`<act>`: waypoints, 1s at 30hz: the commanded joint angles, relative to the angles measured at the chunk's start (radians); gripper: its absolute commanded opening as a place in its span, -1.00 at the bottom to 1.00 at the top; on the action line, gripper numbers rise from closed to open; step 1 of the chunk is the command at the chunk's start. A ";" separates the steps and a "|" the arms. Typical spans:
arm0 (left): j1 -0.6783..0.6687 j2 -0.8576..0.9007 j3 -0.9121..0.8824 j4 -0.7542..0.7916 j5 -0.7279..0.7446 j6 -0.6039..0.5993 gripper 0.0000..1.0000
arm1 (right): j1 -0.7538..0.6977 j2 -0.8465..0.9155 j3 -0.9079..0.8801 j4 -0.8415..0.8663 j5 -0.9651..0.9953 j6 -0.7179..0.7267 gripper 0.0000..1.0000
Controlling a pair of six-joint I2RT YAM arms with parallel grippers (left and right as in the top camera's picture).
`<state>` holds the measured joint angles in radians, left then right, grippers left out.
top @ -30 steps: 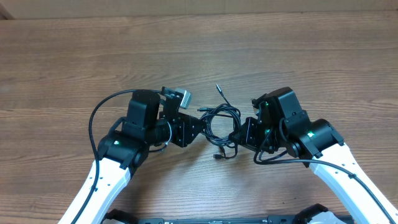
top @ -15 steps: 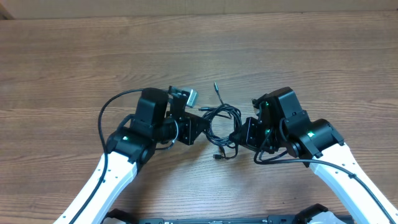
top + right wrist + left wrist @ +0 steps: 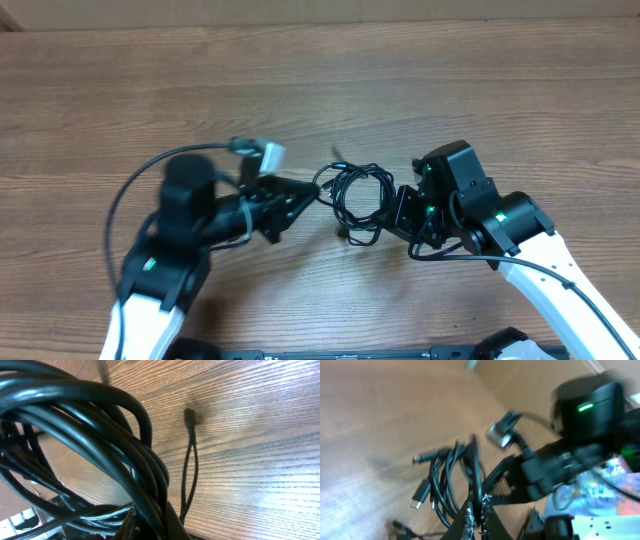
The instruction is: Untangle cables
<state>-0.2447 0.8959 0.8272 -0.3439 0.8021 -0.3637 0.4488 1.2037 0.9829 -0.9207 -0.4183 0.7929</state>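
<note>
A bundle of tangled black cables [image 3: 358, 195] hangs between my two grippers over the wooden table. My left gripper [image 3: 303, 194] is shut on a black cable strand [image 3: 476, 472] at the bundle's left side; several plug ends [image 3: 420, 494] dangle beside it. My right gripper [image 3: 392, 212] is shut on the thick coil of cables [image 3: 125, 435] at the bundle's right side. A thin cable with a small plug [image 3: 189, 416] hangs from the coil above the table.
The wooden table [image 3: 450, 80] stretches bare behind and to both sides. The right arm's body [image 3: 590, 415] shows close behind the bundle in the left wrist view.
The left arm has swung back to the left and pulled the cable strand with it; the bundle has stayed nearly in place. The right arm has stayed nearly still.
</note>
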 commanded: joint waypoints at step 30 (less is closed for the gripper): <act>0.120 0.026 0.042 -0.130 0.065 0.491 0.25 | 0.041 0.003 -0.008 -0.032 -0.108 -0.328 -0.92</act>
<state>-0.1299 0.8520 0.8757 -0.4782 0.7315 -0.1272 0.4713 1.2110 0.9710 -0.9615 -0.4854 0.5331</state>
